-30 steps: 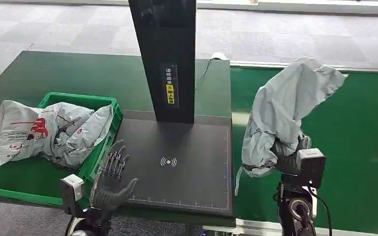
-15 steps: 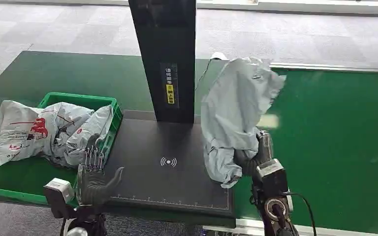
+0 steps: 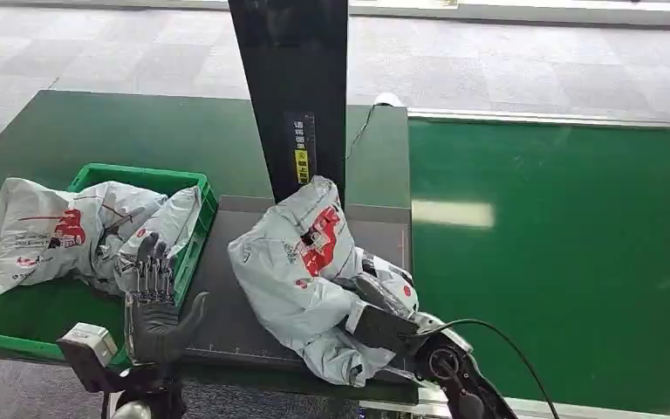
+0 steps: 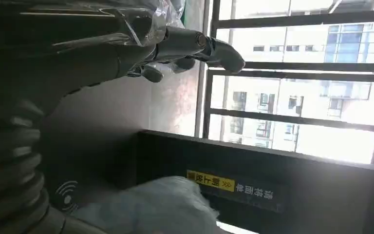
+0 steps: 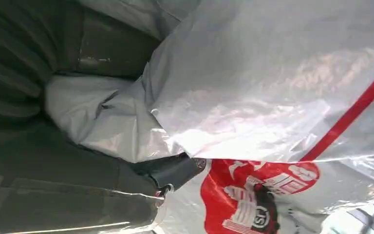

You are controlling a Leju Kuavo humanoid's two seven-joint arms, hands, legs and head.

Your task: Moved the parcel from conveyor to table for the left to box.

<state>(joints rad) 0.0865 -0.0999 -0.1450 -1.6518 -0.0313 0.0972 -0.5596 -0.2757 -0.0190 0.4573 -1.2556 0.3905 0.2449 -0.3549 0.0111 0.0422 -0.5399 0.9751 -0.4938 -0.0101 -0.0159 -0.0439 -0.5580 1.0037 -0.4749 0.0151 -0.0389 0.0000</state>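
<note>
Fingers [image 3: 375, 292] of your right hand [image 3: 382, 316] seem, though half buried, wrapped in the crumpled grey plastic parcel [image 3: 301, 262] lying on the black scanner pad [image 3: 235, 297]. Withdraw carelessly and snagged film could drag it off the near edge, beyond your spread, empty left hand [image 3: 155, 310].

black scanner post [image 3: 292, 96], grey carpet floor [image 3: 96, 44]

Parcel [image 3: 301, 271] on scanner pad [image 3: 227, 288]; crate [image 3: 179, 262] left, conveyor [image 3: 567, 262] right.
</note>
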